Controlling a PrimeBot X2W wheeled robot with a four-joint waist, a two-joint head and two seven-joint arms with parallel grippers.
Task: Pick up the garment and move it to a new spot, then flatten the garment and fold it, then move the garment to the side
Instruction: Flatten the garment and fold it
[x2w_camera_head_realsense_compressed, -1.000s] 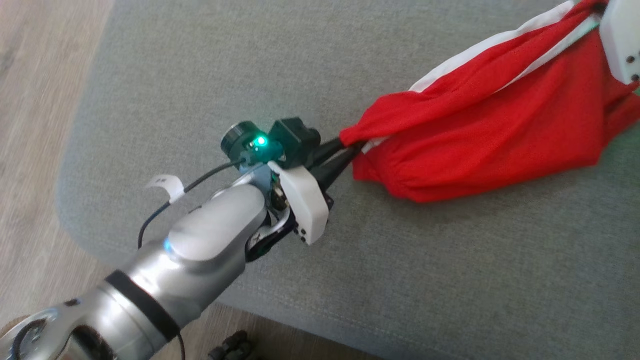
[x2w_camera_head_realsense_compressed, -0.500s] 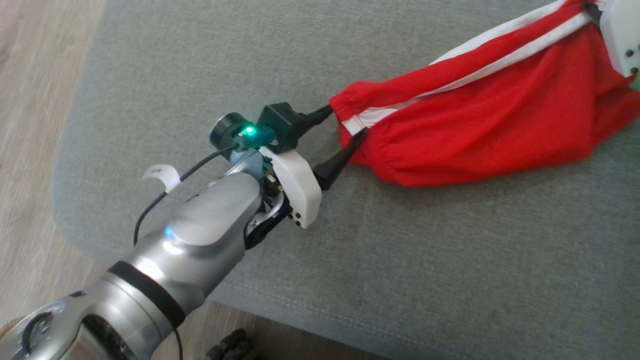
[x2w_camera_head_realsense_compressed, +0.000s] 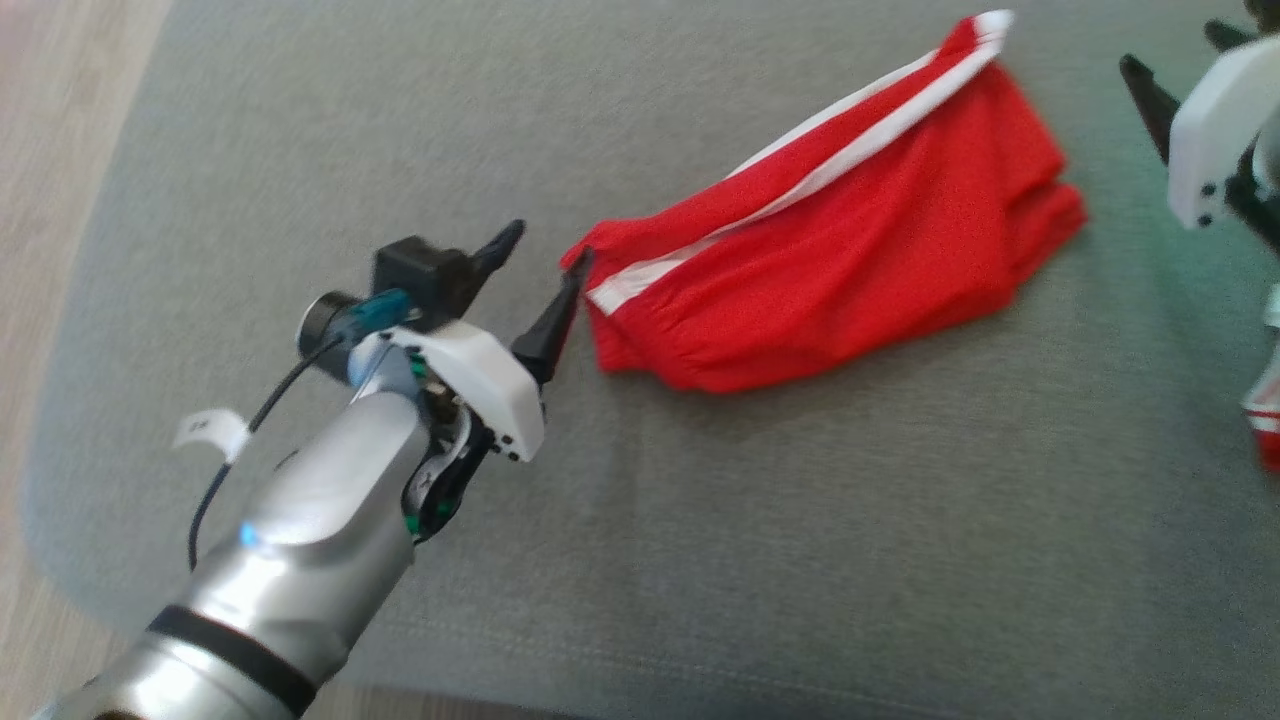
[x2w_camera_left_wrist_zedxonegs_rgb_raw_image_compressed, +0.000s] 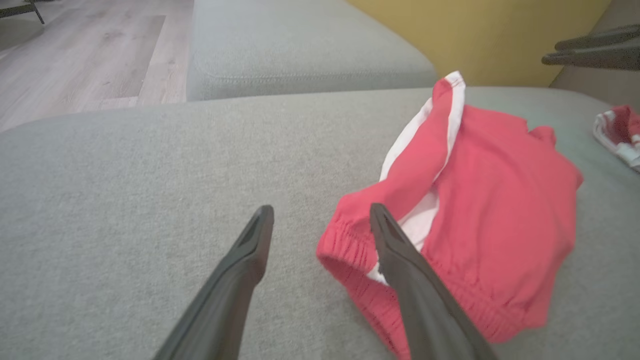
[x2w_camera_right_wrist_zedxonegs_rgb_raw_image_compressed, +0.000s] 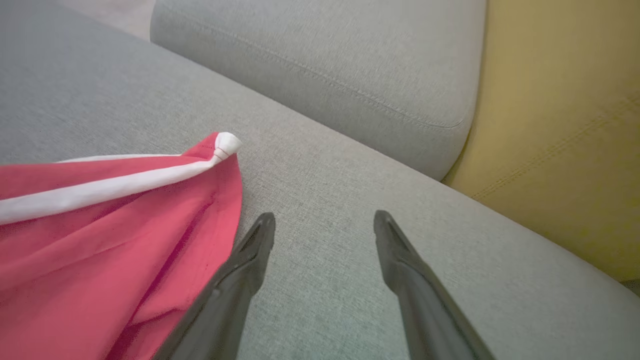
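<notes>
The red garment (x2w_camera_head_realsense_compressed: 830, 250) with white stripes lies on the grey sofa cushion (x2w_camera_head_realsense_compressed: 700, 520), in the upper middle of the head view. Its long side runs on a slant: the stretchy waistband (x2w_camera_left_wrist_zedxonegs_rgb_raw_image_compressed: 345, 245) points to the lower left, and the striped corner points to the upper right. The left tool (x2w_camera_head_realsense_compressed: 545, 250) sits at the waistband end, spread wide and holding nothing, with one finger right by the cloth. The right tool (x2w_camera_head_realsense_compressed: 1175, 50) is at the upper right edge, near the far corner, also wide and empty. A tool at each end probably means the garment is laid out long. It looks bunched and wrinkly, so flattening likely comes next.
</notes>
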